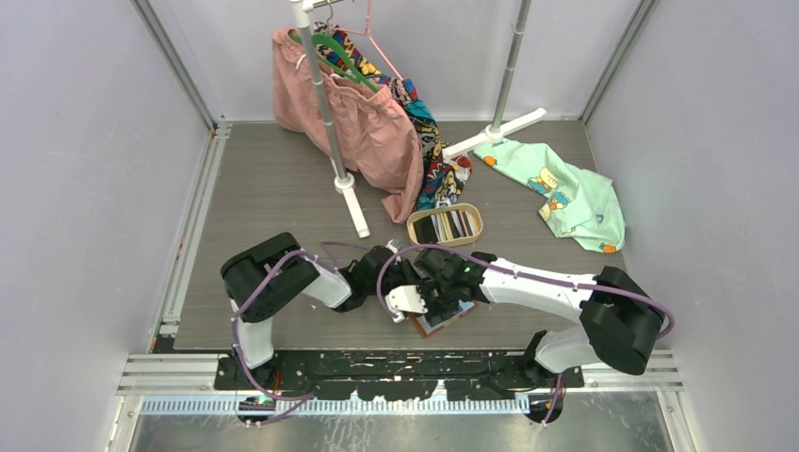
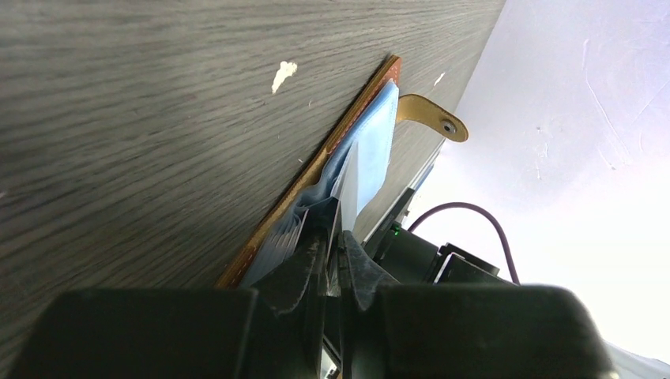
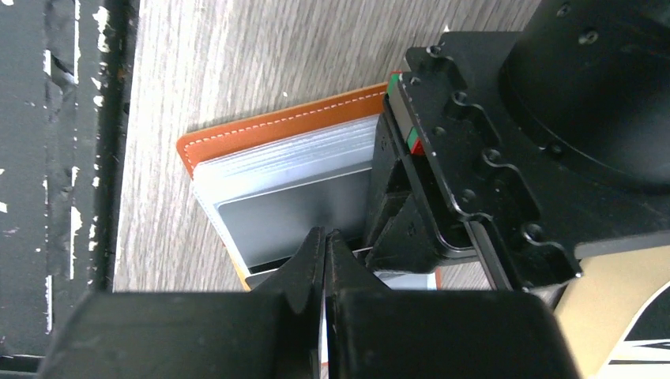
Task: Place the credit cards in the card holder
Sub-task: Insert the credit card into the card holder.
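Observation:
The card holder (image 1: 450,321) lies open near the table's front edge, with its tan-brown cover (image 3: 276,125), bluish pockets (image 2: 371,130) and snap tab (image 2: 433,118) showing. A grey credit card (image 3: 292,217) sits in its top pocket. My left gripper (image 2: 340,234) is shut on a thin pocket leaf at the holder's side. My right gripper (image 3: 326,234) is shut, its tips against the grey card's near edge. I cannot tell whether it grips the card. More credit cards (image 1: 445,226) lie in the oval tray.
The oval beige tray (image 1: 415,218) stands just behind the holder. A white garment rack's foot (image 1: 350,193) with a pink garment (image 1: 372,122) is behind it, and a mint garment (image 1: 565,193) lies at the back right. The black front rail (image 3: 63,158) runs close by.

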